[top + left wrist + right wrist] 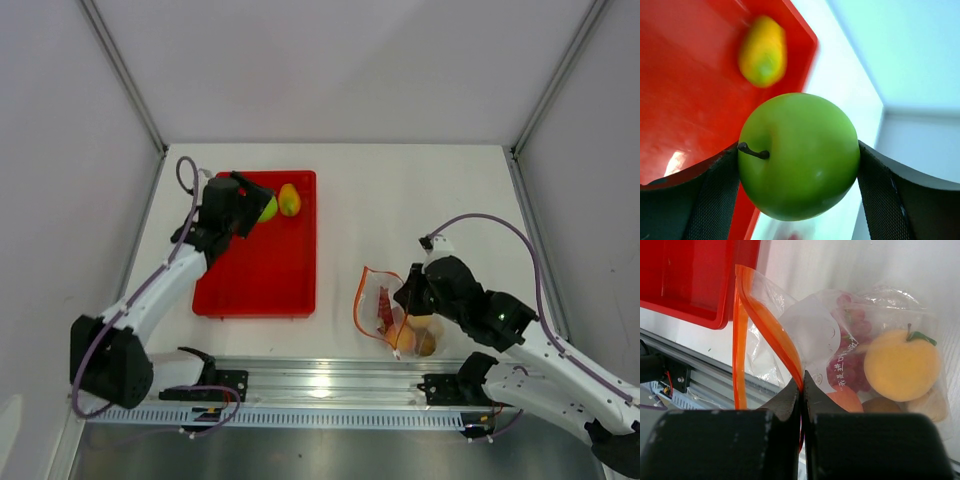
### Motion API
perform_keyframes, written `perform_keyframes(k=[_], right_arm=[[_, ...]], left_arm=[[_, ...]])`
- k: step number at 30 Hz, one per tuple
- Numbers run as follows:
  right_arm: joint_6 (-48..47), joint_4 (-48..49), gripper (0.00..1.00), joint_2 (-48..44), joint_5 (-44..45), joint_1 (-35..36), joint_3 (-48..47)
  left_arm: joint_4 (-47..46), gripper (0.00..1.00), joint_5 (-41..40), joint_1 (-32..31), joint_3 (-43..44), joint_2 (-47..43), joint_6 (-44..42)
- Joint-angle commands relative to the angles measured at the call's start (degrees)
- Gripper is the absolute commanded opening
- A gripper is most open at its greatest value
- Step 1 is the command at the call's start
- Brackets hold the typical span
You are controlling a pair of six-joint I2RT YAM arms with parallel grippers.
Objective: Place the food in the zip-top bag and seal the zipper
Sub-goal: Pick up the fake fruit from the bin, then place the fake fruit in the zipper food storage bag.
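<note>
My left gripper (pixel 259 205) is shut on the green apple (pixel 268 210), held over the far end of the red tray (pixel 260 285). In the left wrist view the apple (pixel 799 156) fills the gap between both mesh pads (pixel 715 200). A yellow-green mango (pixel 289 200) (pixel 763 51) lies on the tray just beyond. My right gripper (pixel 801 381) is shut on the zipper (pixel 771 327), the orange-red strip of the zip-top bag (pixel 380 303) (pixel 810 335), whose mouth gapes toward the tray. Inside the bag are an orange (pixel 900 365), dark red grapes (pixel 850 371) and other fruits (pixel 404 338).
The red tray's corner (pixel 700 295) lies close to the bag's mouth. A metal rail (pixel 330 385) runs along the near table edge, right in front of the bag. White enclosure walls (pixel 560 120) bound the table on the left, right and far sides.
</note>
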State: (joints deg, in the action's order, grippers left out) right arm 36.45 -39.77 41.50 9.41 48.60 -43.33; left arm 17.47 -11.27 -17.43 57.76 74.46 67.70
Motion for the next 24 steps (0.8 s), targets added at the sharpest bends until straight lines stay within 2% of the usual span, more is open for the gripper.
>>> perform_keyframes(k=[1,3,5,9,13,18,24], right_arm=[[0.73,1.89,0.0,0.95,-1.23,-0.43,-1.67],[0.73,1.63,0.0,1.31,-1.5,-0.52,-1.93],[0.91,1.36,0.0,1.66,-2.11,-0.52,-2.2],[1.17,0.83,0.0,1.31,-2.47,-0.61,-2.46],[1.35,0.22,0.0,1.13,-2.47,-0.61,-2.46],[1.26,-0.22,0.0,1.13,-2.47,-0.7,-2.9],[1.35,-0.13,0.0,1.04,-2.55,-0.61,-3.07]], left_arm=[[-16.73,0.0,7.03,-5.32,-12.1,-8.87,-10.3],[-25.08,0.01,10.46,-9.17,-15.38,-14.5,-13.64],[-24.77,0.01,10.04,-12.44,-18.03,-18.36,-16.01],[-25.64,0.01,11.78,-22.09,-20.13,-21.1,-20.23],[-27.93,0.01,14.69,-29.05,-21.98,-24.09,-23.22],[-27.58,0.01,20.05,-34.32,-20.67,-24.45,-24.37],[-30.39,0.01,21.11,-40.84,-20.76,-20.5,-24.9]])
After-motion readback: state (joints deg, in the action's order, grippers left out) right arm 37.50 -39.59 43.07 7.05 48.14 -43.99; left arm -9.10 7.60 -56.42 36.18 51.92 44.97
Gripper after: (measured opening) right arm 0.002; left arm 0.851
